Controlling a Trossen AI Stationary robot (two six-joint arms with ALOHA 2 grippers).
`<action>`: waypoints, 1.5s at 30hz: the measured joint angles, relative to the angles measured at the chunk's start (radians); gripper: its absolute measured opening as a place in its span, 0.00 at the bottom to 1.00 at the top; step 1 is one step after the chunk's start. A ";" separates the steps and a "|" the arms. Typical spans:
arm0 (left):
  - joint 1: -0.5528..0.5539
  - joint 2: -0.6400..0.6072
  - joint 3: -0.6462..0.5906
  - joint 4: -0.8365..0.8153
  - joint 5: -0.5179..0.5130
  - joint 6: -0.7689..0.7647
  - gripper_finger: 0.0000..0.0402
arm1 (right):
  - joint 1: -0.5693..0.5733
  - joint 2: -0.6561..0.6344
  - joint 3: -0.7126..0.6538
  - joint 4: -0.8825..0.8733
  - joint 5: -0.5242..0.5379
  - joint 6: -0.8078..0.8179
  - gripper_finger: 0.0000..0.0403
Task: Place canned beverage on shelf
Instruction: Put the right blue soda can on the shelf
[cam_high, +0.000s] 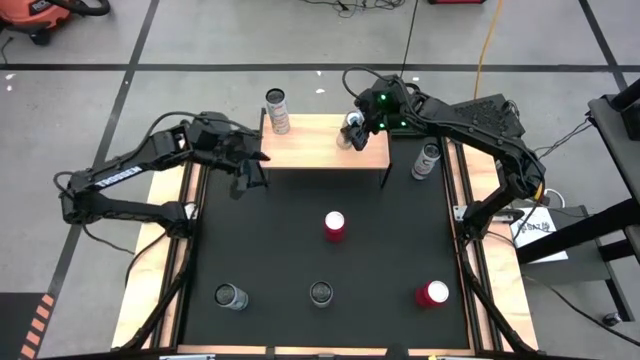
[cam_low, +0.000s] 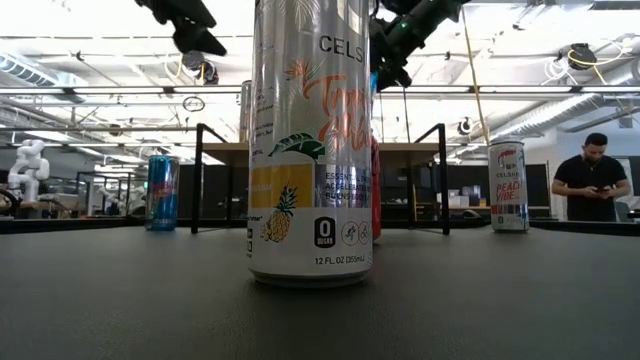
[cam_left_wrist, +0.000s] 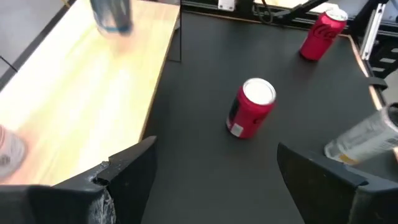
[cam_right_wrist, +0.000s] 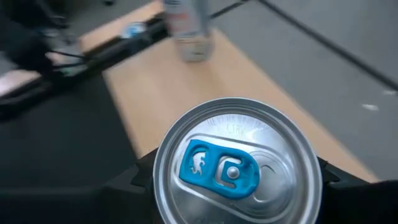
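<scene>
The shelf (cam_high: 310, 148) is a light-wood board on black legs at the back of the mat. A tall pale can (cam_high: 277, 110) stands on its back left corner. My right gripper (cam_high: 356, 128) is shut on a silver can with a blue tab (cam_right_wrist: 236, 168) and holds it tilted over the board's right part (cam_right_wrist: 205, 87). In the low view the gripper is well above the board, and the can's bottom is hidden. My left gripper (cam_high: 252, 170) hangs open and empty by the shelf's front left corner, with its fingers (cam_left_wrist: 127, 168) spread wide.
On the black mat (cam_high: 390, 250) stand two red cans (cam_high: 334, 226) (cam_high: 432, 294) and two silver cans (cam_high: 231, 297) (cam_high: 320, 293). Another can (cam_high: 427, 160) stands right of the shelf. A blue can (cam_low: 163, 192) stands left of the shelf's left leg. A person (cam_low: 590, 175) stands far behind.
</scene>
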 joint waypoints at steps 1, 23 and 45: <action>0.000 0.017 0.000 0.030 0.000 0.001 0.83 | 0.003 -0.002 0.000 0.002 -0.022 0.002 0.50; 0.010 0.286 0.000 0.524 -0.076 0.050 0.83 | 0.084 -0.038 -0.001 0.096 -0.122 -0.006 0.50; 0.009 0.354 0.000 0.715 -0.018 0.021 0.83 | 0.095 -0.038 -0.001 0.152 -0.149 -0.005 0.50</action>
